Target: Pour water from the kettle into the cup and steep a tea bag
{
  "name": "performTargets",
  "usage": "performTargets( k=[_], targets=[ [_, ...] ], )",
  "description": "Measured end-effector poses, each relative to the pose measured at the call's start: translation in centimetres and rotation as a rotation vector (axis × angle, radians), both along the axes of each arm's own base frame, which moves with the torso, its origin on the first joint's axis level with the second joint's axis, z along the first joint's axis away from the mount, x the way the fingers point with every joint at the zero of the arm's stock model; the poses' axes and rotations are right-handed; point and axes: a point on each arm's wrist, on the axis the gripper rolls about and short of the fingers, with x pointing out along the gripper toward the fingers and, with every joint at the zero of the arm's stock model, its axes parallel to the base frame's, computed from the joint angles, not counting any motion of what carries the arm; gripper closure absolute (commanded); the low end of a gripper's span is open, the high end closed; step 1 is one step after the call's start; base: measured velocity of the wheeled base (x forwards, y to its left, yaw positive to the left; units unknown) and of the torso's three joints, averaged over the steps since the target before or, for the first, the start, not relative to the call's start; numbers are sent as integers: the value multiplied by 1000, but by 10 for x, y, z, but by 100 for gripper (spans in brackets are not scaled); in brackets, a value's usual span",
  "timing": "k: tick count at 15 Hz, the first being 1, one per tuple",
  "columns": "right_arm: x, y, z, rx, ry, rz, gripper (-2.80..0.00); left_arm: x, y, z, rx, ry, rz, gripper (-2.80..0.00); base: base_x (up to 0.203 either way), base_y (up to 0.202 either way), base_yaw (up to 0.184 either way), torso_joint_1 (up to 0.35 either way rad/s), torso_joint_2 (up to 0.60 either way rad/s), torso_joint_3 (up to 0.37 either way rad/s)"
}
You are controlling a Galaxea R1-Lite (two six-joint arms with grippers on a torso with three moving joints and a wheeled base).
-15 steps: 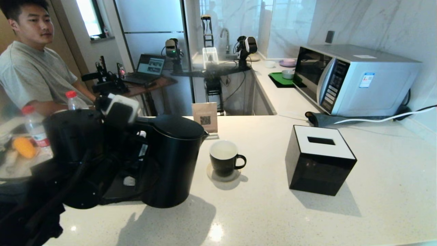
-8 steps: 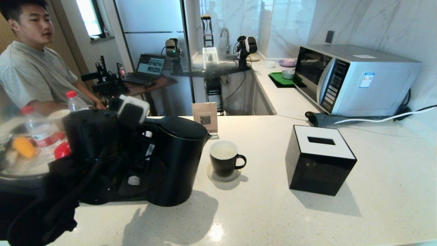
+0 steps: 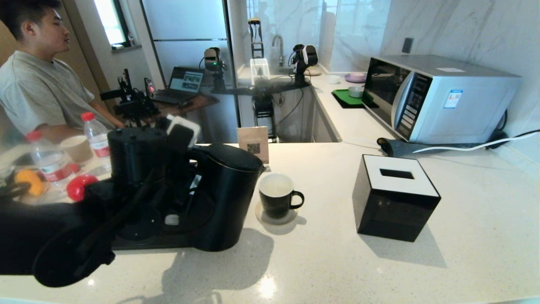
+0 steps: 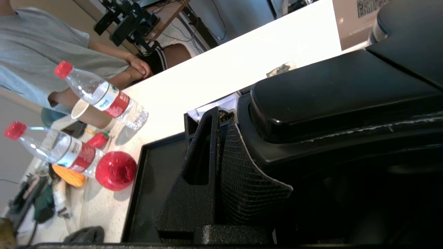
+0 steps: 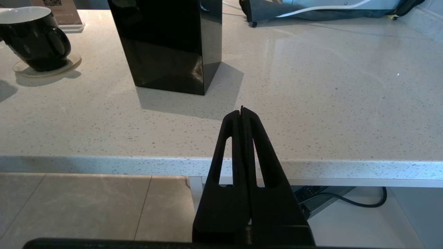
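The matte black kettle (image 3: 228, 198) is held up off the counter just left of the cup, its spout close to the cup's rim. My left gripper (image 3: 190, 175) is at the loop handle, shut on it. In the left wrist view one finger (image 4: 202, 162) and a mesh pad show beside the kettle handle (image 4: 332, 100); the other finger is hidden by it. The black cup (image 3: 276, 196) with a white inside sits on a round coaster (image 3: 276, 218). No tea bag or water shows. My right gripper (image 5: 242, 110) is shut and empty, low before the counter's front edge.
A black tissue box (image 3: 396, 198) stands right of the cup. A black tray (image 3: 143, 241) lies under my left arm. Bottles (image 3: 98, 137), a paper cup (image 3: 76, 148) and a red ball (image 3: 80, 186) sit far left by a seated person. A microwave (image 3: 438, 97) stands at back right.
My left arm has carried the kettle to the right, closer to the cup. The tray, paper cup and red ball have come into view behind it. The right arm has not moved.
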Motion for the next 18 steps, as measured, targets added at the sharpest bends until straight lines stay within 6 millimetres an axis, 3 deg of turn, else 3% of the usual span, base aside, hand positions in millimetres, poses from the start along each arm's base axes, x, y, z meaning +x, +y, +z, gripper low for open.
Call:
performTargets(
  k=[8,18],
  targets=[
    [0,0,0,0,0,3,0,20,-11,3,26,26,-1,0,0,0,0,0,0,0],
    [0,0,0,0,0,4,0,29,-14,2,71,95,5,0,0,0,0,0,0,0]
  ],
)
